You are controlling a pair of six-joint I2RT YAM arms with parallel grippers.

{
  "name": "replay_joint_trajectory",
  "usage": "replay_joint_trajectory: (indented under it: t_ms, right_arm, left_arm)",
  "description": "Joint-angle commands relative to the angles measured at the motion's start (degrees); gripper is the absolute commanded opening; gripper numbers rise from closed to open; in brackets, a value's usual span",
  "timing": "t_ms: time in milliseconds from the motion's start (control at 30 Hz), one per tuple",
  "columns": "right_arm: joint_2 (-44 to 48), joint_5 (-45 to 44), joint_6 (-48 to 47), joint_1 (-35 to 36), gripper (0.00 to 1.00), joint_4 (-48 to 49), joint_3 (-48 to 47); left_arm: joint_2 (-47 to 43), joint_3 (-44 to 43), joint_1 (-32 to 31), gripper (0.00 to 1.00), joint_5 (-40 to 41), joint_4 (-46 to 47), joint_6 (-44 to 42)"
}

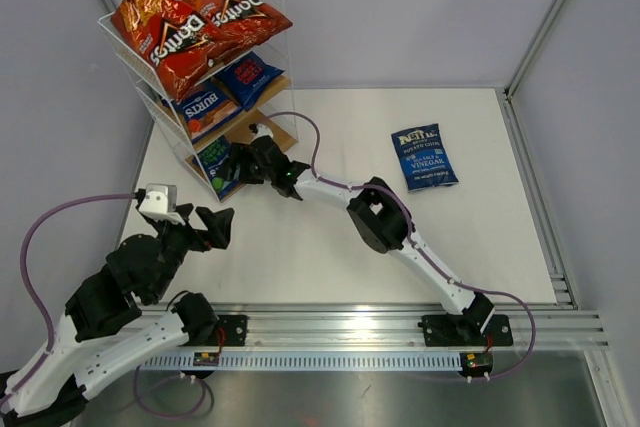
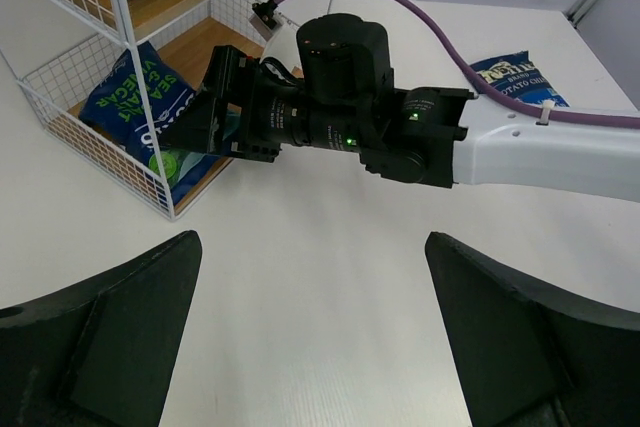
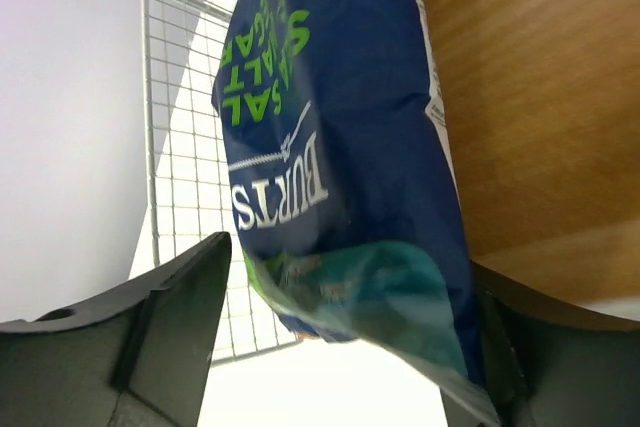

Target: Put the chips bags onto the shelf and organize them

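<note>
The white wire shelf (image 1: 120,22) stands at the back left. Two red Doritos bags (image 1: 165,37) (image 1: 225,2) lie on its top tier, and two dark blue bags (image 1: 205,105) (image 1: 250,72) on the middle one. A blue Burts bag (image 3: 340,147) lies in the bottom tier (image 3: 540,97). My right gripper (image 3: 340,337) is open around the bag's near end, with a clear gap at its left finger. A blue Kettle bag (image 1: 424,157) lies flat on the table to the right. My left gripper (image 2: 312,327) hangs open over bare table, holding nothing.
The right arm (image 2: 520,147) stretches across the table from the right toward the shelf's bottom tier (image 2: 100,162), its purple cable (image 1: 300,127) looping behind it. The shelf's wire side wall (image 3: 185,147) stands just left of the Burts bag.
</note>
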State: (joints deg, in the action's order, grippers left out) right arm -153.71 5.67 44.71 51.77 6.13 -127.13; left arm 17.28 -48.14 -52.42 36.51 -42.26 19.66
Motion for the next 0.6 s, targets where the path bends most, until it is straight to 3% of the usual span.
replay_joint_trajectory:
  t_ms: [0, 100, 367, 567]
  right_arm:
    - [6.92, -4.43, -2.51, 0.79, 0.81, 1.07, 4.94]
    - [10.79, -5.32, -3.40, 0.70, 0.99, 2.12, 10.03]
    - [17.73, -8.39, -5.24, 0.09, 0.99, 2.92, 17.79]
    - [24.05, -9.98, -3.31, -0.61, 1.00, 10.20, 29.29]
  left_arm:
    - [1.09, -0.02, 0.39, 0.99, -1.62, 2.45, -1.38]
    - [1.09, 0.06, 0.39, 0.99, -1.88, 2.45, -1.29]
    - [1.44, 0.06, 0.48, 0.99, -1.27, 2.18, -0.76]
    - [0.56, 0.33, 0.57, 0.99, -0.65, 2.27, -0.68]
